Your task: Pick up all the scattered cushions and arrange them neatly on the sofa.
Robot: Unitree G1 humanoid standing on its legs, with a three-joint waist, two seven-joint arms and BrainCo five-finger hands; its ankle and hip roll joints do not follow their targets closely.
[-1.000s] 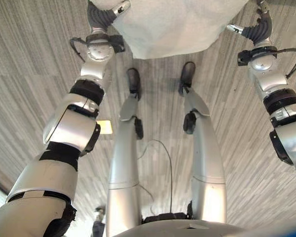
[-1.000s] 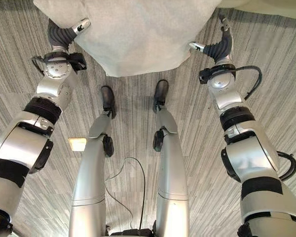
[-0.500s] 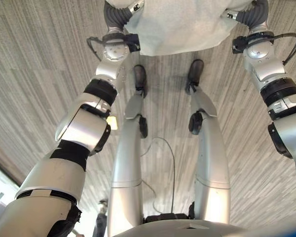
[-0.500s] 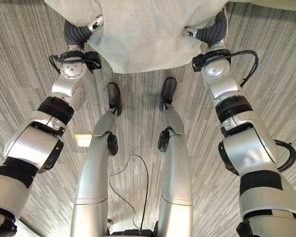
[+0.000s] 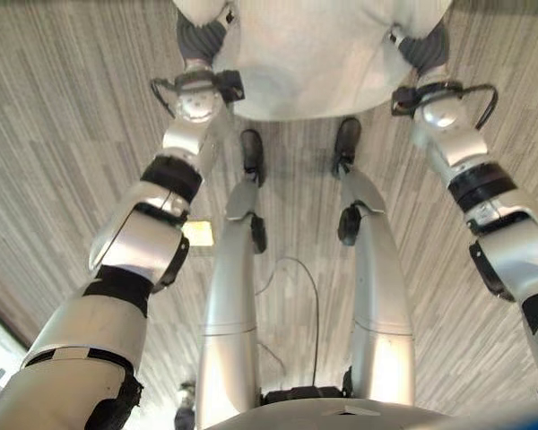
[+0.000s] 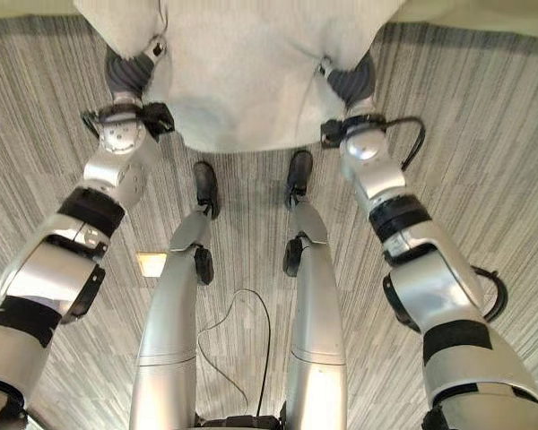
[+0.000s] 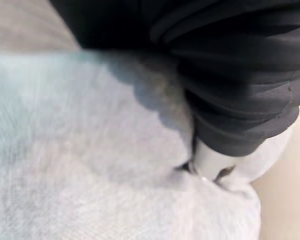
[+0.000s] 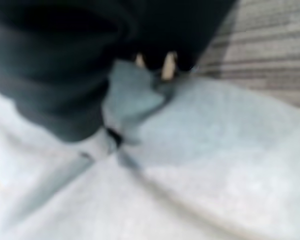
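Floor: I saw grey striped carpet (image 6: pixel 484 134) below, with a pale strip along the far edge.
Cushion: a pale grey cushion (image 6: pixel 242 72) hung above the floor between my two hands.
Left hand: my left hand (image 6: pixel 125 67) pressed into its side; grip I could not tell.
Right hand: my right hand (image 6: pixel 351 82) pressed the opposite side, fingers buried.

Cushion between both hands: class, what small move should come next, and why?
Probably carry the cushion forward toward the sofa. It is clamped between the left hand and right hand, one at each side, above the floor, so nothing remains to grasp.
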